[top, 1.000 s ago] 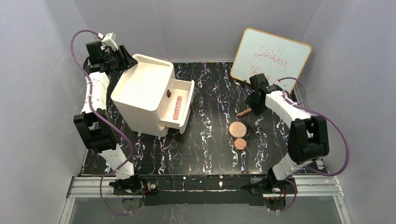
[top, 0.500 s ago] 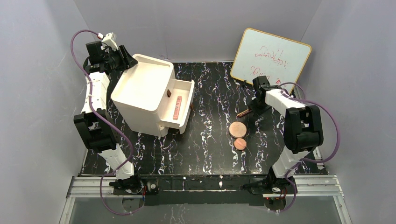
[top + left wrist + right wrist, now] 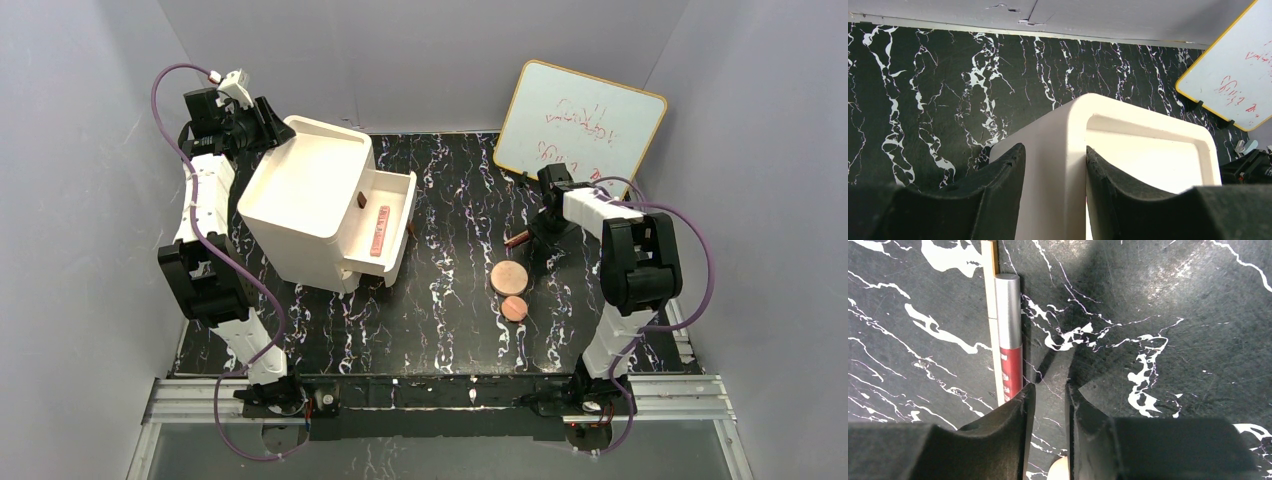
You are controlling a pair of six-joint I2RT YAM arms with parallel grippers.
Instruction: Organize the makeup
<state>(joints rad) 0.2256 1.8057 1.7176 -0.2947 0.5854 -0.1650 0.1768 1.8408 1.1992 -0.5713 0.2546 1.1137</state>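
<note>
Top external view showed the left claw (image 3: 262, 125) pinching the back wall of the white drawer box (image 3: 305, 200), with one pink stick (image 3: 379, 231) lying in its open drawer (image 3: 402, 190). Right wrist view showed the right claw (image 3: 1048, 387) low over the black table (image 3: 1173, 315), fingers close together with a thin gap and nothing in it, and the red and silver stick (image 3: 1009, 330) lay just beside one finger, outside the gap. The big round disc (image 3: 508, 276) and the small round disc (image 3: 514, 308) sat close together on the table near that claw
</note>
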